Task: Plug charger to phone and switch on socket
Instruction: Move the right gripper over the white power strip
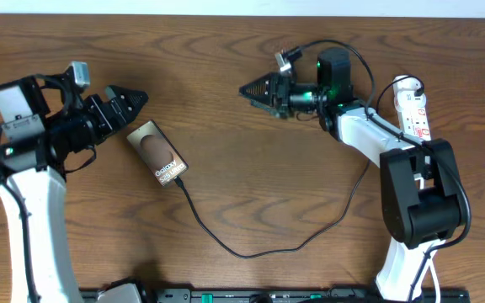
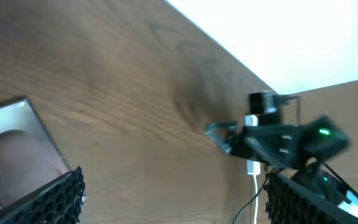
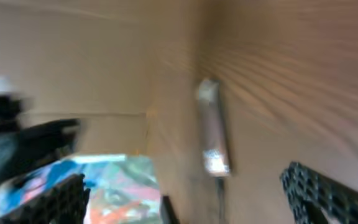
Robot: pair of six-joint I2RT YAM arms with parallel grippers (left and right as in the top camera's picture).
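Observation:
The phone [image 1: 157, 151] lies flat on the wooden table, left of centre, with white lettering at its lower right end. The charger [image 1: 244, 252], a thin black cable, meets that end, loops toward the front edge and rises to the right. At the far right lies the white socket [image 1: 414, 108], partly hidden by the right arm. My left gripper [image 1: 135, 108] stands open just up-left of the phone [image 2: 11, 149], its fingers [image 2: 61, 199] wide apart with nothing between them. My right gripper [image 1: 249, 89] is open above mid-table, pointing left; its blurred view shows the phone [image 3: 211, 127] far off.
The right arm's white base [image 1: 415, 202] stands over the table's right side, close to the socket. A white plug and cord [image 2: 253, 169] show beyond the left gripper's fingers. A black rail [image 1: 268, 295] runs along the front edge.

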